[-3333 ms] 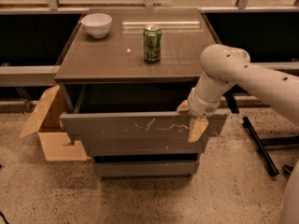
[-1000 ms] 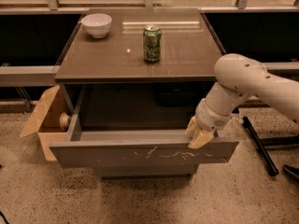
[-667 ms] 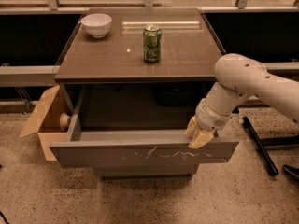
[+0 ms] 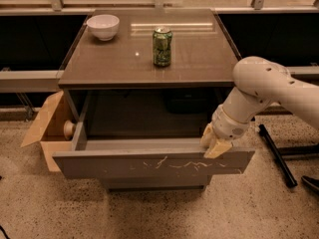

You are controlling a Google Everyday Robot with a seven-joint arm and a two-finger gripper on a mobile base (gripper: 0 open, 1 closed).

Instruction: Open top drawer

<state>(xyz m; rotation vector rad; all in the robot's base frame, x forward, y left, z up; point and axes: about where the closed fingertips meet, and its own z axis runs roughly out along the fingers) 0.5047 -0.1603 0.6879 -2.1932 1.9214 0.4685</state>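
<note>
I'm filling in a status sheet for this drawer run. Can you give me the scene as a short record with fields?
top drawer: pulled well out of the cabinet, scratched front facing the camera
tool: at the drawer's upper front edge, near its right end
cabinet top: green can upright near the middle, white bowl at the back left
floor: open cardboard box left of the cabinet
task state: drawer looks open

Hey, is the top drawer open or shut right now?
Open. The top drawer stands well out from the cabinet, its inside showing; the gripper sits on its front's top edge.
</note>
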